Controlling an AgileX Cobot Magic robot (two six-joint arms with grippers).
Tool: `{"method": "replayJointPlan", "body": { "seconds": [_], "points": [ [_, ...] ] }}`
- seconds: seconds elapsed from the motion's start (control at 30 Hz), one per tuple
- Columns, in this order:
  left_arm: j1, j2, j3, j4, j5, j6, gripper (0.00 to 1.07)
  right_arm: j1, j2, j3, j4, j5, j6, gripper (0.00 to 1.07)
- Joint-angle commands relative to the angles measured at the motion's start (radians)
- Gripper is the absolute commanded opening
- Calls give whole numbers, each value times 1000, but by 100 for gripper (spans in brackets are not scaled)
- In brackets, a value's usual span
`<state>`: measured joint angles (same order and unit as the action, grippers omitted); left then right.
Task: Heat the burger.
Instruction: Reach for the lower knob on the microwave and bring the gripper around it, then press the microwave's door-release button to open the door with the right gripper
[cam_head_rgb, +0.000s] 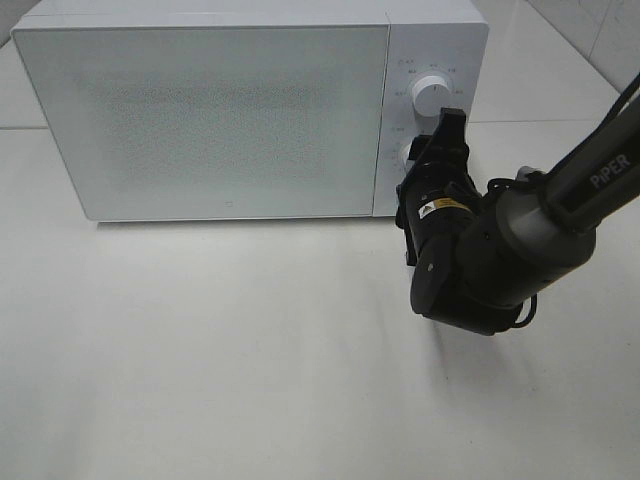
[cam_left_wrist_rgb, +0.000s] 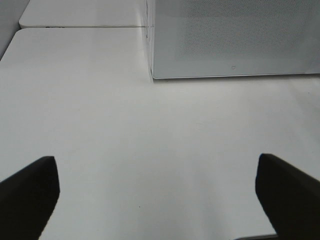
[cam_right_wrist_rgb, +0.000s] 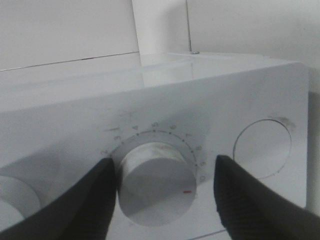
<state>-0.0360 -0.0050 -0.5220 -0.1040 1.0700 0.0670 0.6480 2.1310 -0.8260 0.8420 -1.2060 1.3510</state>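
Observation:
The burger is out of view; the white microwave (cam_head_rgb: 230, 110) stands with its door shut. My right gripper (cam_head_rgb: 432, 150) is at the control panel, its fingers on either side of the lower knob (cam_right_wrist_rgb: 157, 182). In the right wrist view one finger (cam_right_wrist_rgb: 75, 210) lies against the knob's side, while the other finger (cam_right_wrist_rgb: 250, 200) stands a small gap away, so the jaws are open around it. The knob's red mark points down toward the wider gap. My left gripper (cam_left_wrist_rgb: 160, 200) hangs wide open over bare table, holding nothing, with the microwave's front corner (cam_left_wrist_rgb: 152, 75) ahead of it.
The upper knob (cam_head_rgb: 431, 93) sits above the lower one on the panel. The white table (cam_head_rgb: 220, 360) stretches in front of the microwave. A tiled wall runs behind at the far right.

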Motion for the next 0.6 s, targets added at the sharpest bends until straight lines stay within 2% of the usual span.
{"method": "replayJointPlan", "body": {
  "seconds": [0.03,0.17,0.23,0.33,0.6],
  "points": [
    [3,-18,4,0,1,-3,100,-20,-6,-42,-50,-113,-43,74],
    [3,-18,4,0,1,-3,100,-20,-15,-40,-60,-113,-75,76],
    [3,-18,4,0,1,-3,100,-19,-43,-18,-122,-97,-136,76],
    [3,-18,4,-1,1,-3,100,-19,-50,-11,-132,-82,-153,76],
    [3,-18,4,-1,1,-3,100,-19,-133,57,-140,95,-285,76]
  ]
}}
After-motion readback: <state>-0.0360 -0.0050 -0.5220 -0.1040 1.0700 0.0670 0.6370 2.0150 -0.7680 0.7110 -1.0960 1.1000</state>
